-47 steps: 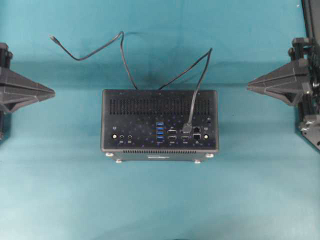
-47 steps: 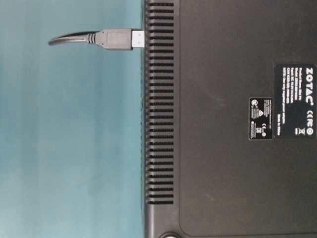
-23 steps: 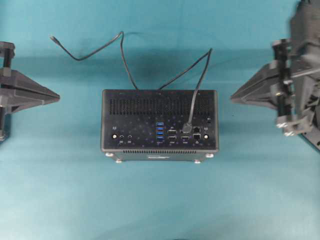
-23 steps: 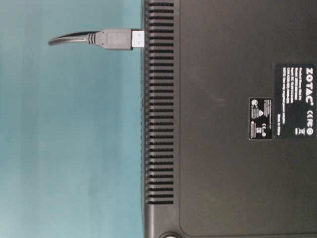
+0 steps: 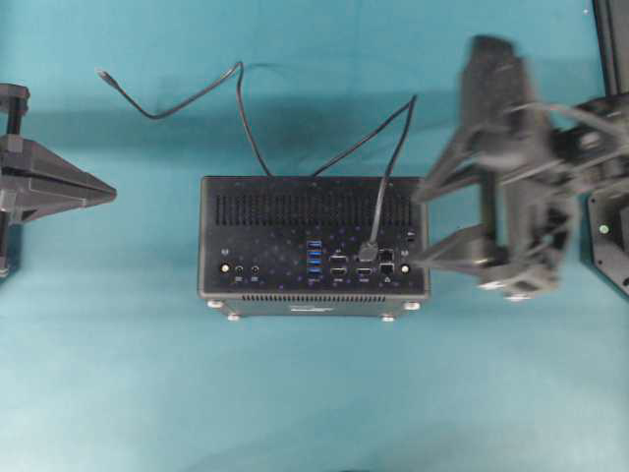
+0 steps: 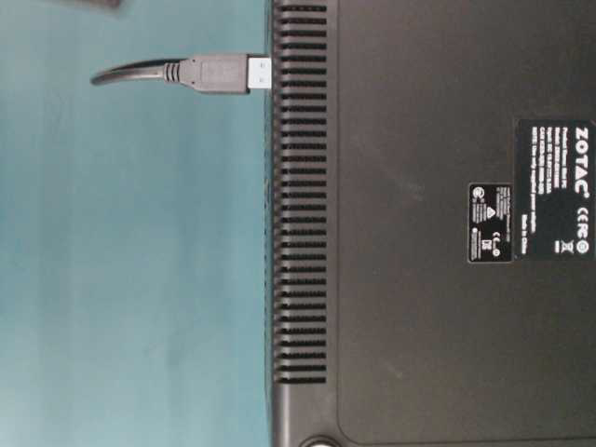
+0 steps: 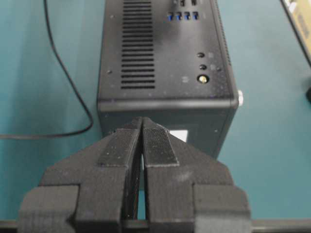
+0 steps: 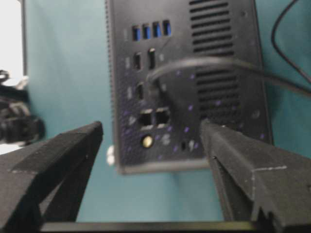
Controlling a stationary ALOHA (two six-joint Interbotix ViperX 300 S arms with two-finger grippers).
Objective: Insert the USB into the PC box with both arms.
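The left gripper (image 5: 103, 187) sat at the left edge of the overhead view, fingers pressed together and empty, well apart from the PC box (image 5: 314, 202). In the left wrist view its closed tips (image 7: 142, 145) pointed at the near end of the box. Because nothing braced the case, a sideways push on the plug would likely have slid it across the teal tabletop (image 5: 314, 393).

The PC box lay at frame centre with its port panel facing up. To the right of the column of blue USB ports (image 5: 314, 258), the USB (image 5: 369, 251) rested on the panel; whether it was seated in any port could not be told. The table-level view showed its silver tip (image 6: 262, 74) at the edge of the case. The cable (image 5: 246, 123) looped over the top edge of the box, so a snag could drag the plug off line.

The right gripper (image 5: 425, 224), blurred, had its fingers spread wide at the right edge of the box and held nothing. One finger overlapped the upper right corner of the box in the overhead view, where a knock seemed possible. No other objects obstructed the approach.
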